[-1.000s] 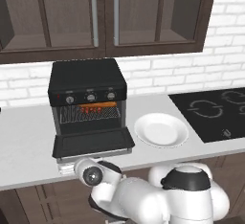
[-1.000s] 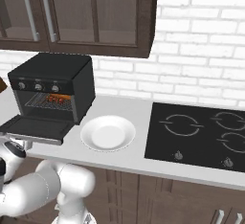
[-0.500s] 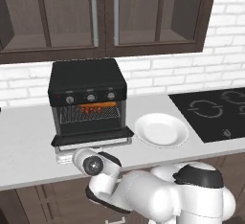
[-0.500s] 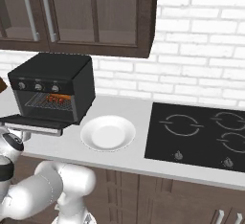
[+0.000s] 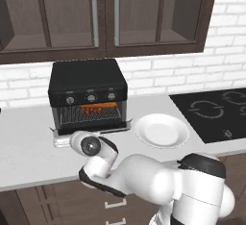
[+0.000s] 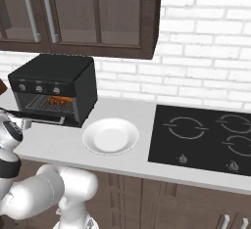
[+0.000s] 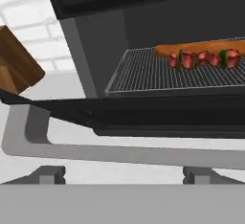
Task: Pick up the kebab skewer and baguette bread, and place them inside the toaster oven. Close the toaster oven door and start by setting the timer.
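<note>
The toaster oven (image 5: 89, 94) stands on the grey counter (image 5: 29, 147) against the white brick wall (image 6: 206, 71), under dark wood cabinets (image 5: 105, 17), with its three knobs in a row above the opening. Its door (image 7: 143, 115) hangs partly open, tilted up toward the front, and the grey handle bar (image 7: 119, 151) runs along its front edge. Inside, on the wire rack (image 7: 143, 72), the baguette bread (image 7: 201, 48) lies lengthwise toward the back, and the kebab skewer (image 7: 203, 59) lies just in front of it, touching or nearly touching (the red and green chunks overlap the loaf's lower edge in the hand view). In both base views the food reads as an orange-red strip in the oven's opening. The gripper (image 7: 124, 177) sits low in front of the door, its two finger tips (image 7: 48, 175) spread wide, just below the handle bar and holding nothing; whether the tips touch the bar I cannot tell. The arm's wrist (image 5: 89, 144) is at the counter's edge directly before the oven. An empty white plate (image 5: 161, 130) rests on the counter to the right of the oven, between it and the black cooktop (image 6: 206, 135). A brown wooden block (image 7: 16, 65) shows left of the oven in the hand view.
</note>
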### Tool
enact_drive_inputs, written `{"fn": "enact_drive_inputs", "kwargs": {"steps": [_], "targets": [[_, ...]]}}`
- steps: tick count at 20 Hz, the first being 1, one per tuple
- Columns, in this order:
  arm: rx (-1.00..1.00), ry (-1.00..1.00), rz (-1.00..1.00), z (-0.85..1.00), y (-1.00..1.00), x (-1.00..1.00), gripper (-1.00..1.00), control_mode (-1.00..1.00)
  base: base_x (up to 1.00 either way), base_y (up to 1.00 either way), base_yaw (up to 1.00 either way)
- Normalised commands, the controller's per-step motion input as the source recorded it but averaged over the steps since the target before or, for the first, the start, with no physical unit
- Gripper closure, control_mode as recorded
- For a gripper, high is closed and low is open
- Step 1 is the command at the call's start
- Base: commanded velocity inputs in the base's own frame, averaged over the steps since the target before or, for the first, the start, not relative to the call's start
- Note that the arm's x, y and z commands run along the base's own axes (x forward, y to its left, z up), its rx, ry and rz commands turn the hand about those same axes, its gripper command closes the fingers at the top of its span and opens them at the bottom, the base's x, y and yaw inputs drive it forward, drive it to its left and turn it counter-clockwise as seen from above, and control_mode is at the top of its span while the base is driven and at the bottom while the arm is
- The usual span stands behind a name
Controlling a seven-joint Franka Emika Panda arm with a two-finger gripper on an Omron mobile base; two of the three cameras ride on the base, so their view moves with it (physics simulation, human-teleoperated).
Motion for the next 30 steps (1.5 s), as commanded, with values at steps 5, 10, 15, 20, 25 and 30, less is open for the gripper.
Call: {"fn": "enact_drive_inputs", "kwargs": {"steps": [5,10,15,20,25,30], "targets": [[0.00,0.00,0.00,0.34,-0.01,0.48,-1.00,-1.00,0.00,0.00,0.00],[0.00,-0.01,0.00,0.18,-0.03,0.44,-1.00,-1.00,0.00,0.00,0.00],[0.00,-0.07,0.00,0.17,0.00,0.44,-1.00,-1.00,0.00,0.00,0.00],[0.00,-0.08,0.00,0.08,0.00,0.32,-1.00,-1.00,0.00,0.00,0.00],[0.00,-0.04,0.00,0.00,0.00,0.17,-1.00,-1.00,0.00,0.00,0.00],[-0.01,0.00,0.00,0.08,0.03,-0.30,-1.00,-1.00,0.00,0.00,0.00]]}}
